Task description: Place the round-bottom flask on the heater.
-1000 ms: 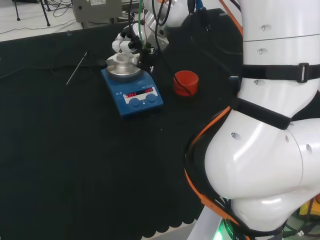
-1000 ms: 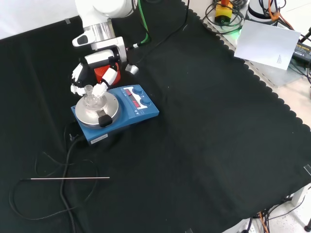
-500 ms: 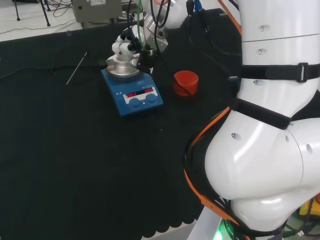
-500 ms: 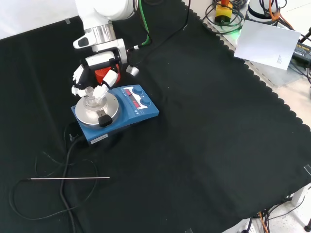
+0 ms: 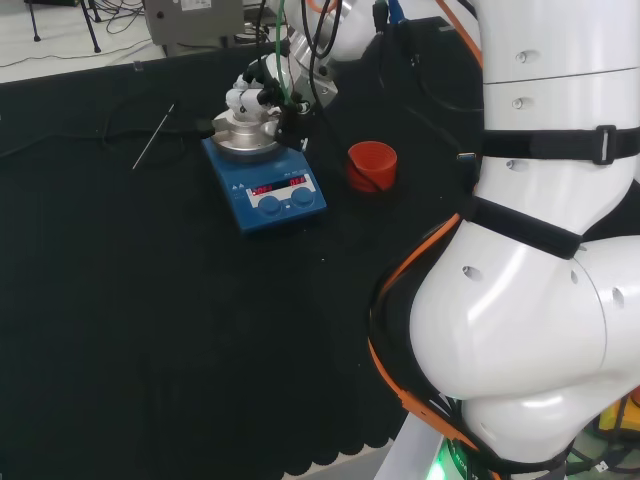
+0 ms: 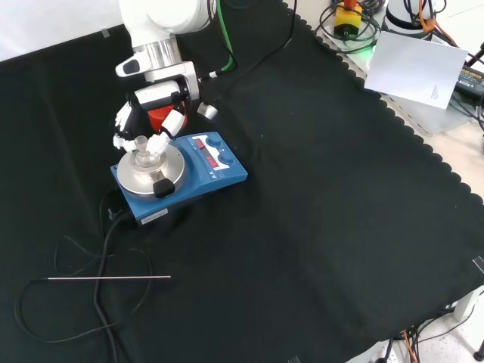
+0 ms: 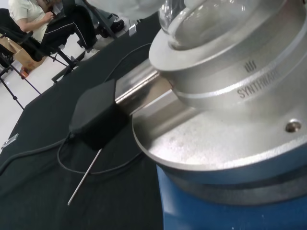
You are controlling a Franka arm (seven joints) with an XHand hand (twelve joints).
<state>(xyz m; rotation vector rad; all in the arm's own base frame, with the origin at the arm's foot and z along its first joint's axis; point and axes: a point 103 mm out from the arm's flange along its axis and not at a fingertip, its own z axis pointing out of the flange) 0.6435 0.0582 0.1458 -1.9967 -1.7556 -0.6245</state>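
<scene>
One round-bottom flask [image 6: 141,153] of clear glass sits in the metal bowl on top of the heater [image 6: 180,175], its neck pointing straight up, so its long axis is upright; in the wrist view its round belly [image 7: 216,21] rests inside the silver block. There is one heater, a blue box with a round silver plate, a red display and two blue knobs on its front; in the front view the knobs lie at about two o'clock from the plate. The hand [image 6: 144,117] stands at twelve o'clock from the flask in the front view, its white fingers [image 6: 161,140] curled down around the neck on both sides; whether they actually touch the glass I cannot tell. In the head view the hand [image 5: 252,95] hangs just over the heater's plate. One red ribbed ring [image 5: 372,165] stands on the bench [image 6: 318,227] at three o'clock from the heater in the head view, well clear of it. One thin metal rod [image 6: 109,277] lies flat on the cloth at about seven o'clock from the heater in the front view, with a black cable [image 6: 102,249] looping around it and running up to a black plug [image 7: 98,117] at the heater's side. Nothing stands between hand and flask.
</scene>
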